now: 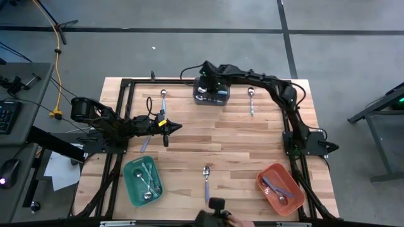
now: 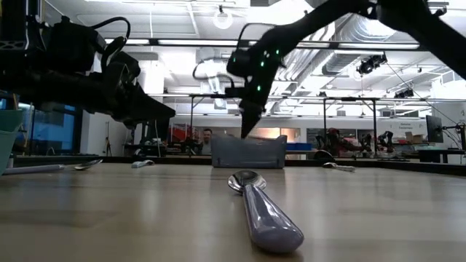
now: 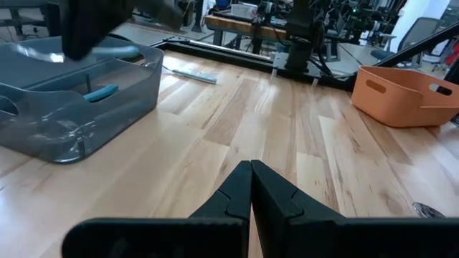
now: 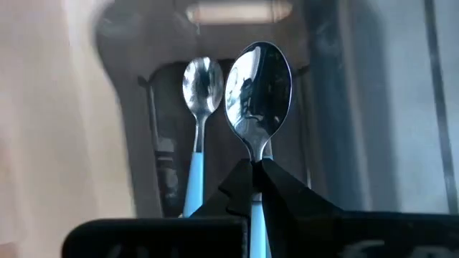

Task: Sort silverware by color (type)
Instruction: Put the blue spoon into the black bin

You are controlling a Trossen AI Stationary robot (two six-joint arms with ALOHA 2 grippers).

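My right gripper (image 4: pixel 252 166) hangs over the dark grey bin (image 1: pixel 221 98) at the table's far side, shut on a spoon (image 4: pixel 258 86) with a light blue handle. Another blue-handled spoon (image 4: pixel 198 161) lies in that bin. My left gripper (image 1: pixel 177 127) hovers shut at the table's left, holding nothing, with a spoon (image 1: pixel 146 141) lying beside it. Loose spoons lie at the far left (image 1: pixel 163 99), the far right (image 1: pixel 251 99) and the near middle (image 1: pixel 206 179). The green bin (image 1: pixel 134 189) holds silver spoons. The red bin (image 1: pixel 291 197) holds lavender ones. My right gripper pinches the spoon between its two fingers at the neck (image 4: pixel 255 152), where the bowl joins the blue handle. The fingers slant down from above and lie along the spoon. The bowl sticks out past the fingertips, lifted clear above the bin's floor.
A black frame (image 1: pixel 120 120) runs along the table's left, far and right sides. Bare wood lies in the table's middle (image 1: pixel 233 142). A person's hand (image 1: pixel 238 221) shows at the near edge. Desks and equipment stand in the room beyond the table.
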